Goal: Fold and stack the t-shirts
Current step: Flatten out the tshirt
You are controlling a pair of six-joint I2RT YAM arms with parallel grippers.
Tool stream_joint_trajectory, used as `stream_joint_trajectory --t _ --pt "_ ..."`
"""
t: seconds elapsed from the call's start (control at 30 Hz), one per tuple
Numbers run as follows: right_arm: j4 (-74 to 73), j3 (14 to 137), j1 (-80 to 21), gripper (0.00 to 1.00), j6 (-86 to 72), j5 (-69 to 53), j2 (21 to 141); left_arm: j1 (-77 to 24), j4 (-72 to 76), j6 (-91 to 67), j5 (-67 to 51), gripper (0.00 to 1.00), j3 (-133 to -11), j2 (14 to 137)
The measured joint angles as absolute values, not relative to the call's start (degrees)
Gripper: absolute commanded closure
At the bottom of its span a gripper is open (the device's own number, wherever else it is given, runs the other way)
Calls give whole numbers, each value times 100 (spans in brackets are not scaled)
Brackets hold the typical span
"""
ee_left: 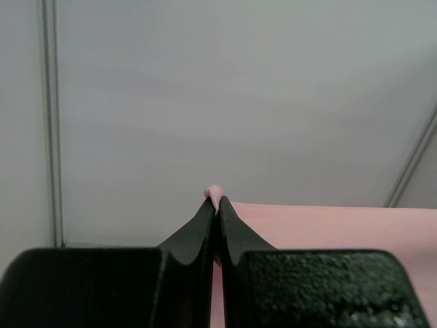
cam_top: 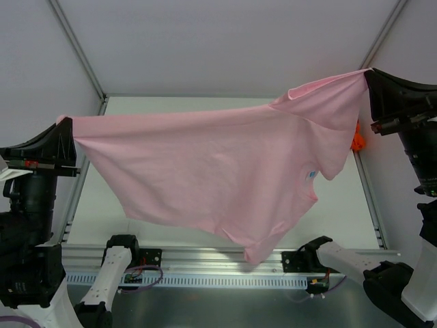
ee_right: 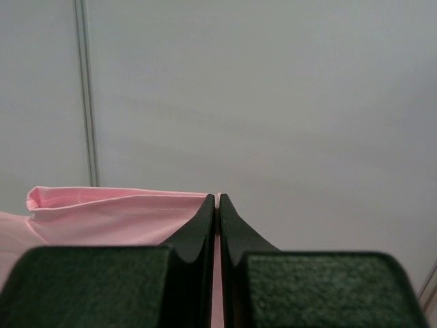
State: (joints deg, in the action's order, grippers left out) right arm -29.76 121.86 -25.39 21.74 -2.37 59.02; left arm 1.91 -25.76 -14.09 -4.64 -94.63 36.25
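Observation:
A light pink t-shirt [cam_top: 212,171] hangs spread in the air above the table, stretched between both arms. My left gripper [cam_top: 65,123] is shut on its left corner, and a nub of pink cloth [ee_left: 214,193] pokes out past the black fingertips. My right gripper [cam_top: 369,72] is shut on the shirt's upper right corner, with the pink hem [ee_right: 116,205] running off to the left of the fingers. A small pale mark [cam_top: 311,175] shows on the hanging cloth. Behind the shirt's right side, a scrap of the orange-red t-shirt [cam_top: 357,141] shows at the table's right edge.
The white table [cam_top: 171,106] lies below the shirt, bounded by grey walls and metal rails [cam_top: 369,198]. A slotted metal rail [cam_top: 225,263] with the two arm bases runs along the near edge.

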Motion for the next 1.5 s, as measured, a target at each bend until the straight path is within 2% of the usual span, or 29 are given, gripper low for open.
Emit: stream_joint_trajectory --t 0.4,0.7,0.93,1.03,1.23,1.5 --pt "-3030 11924 -2539 99 2180 -440 5666 191 -2379 -1144 -1288 100 -8438 2936" --pt "-3114 11673 -2543 99 2165 -137 5662 191 -2034 -1131 -563 100 -8062 2685" --pt "-3369 11633 -2543 99 2102 237 5690 191 -1481 -1094 -687 100 -7891 2600" --pt "-3433 11625 -2543 99 2102 338 5690 191 -1522 -1153 -755 100 -8077 2720" --pt "-3411 11249 -2543 99 2104 456 5623 191 -2220 -1503 -768 100 -9585 3629" --pt "-3365 10779 -2543 99 2060 456 5625 191 -3142 -1949 -692 100 -9354 3837"
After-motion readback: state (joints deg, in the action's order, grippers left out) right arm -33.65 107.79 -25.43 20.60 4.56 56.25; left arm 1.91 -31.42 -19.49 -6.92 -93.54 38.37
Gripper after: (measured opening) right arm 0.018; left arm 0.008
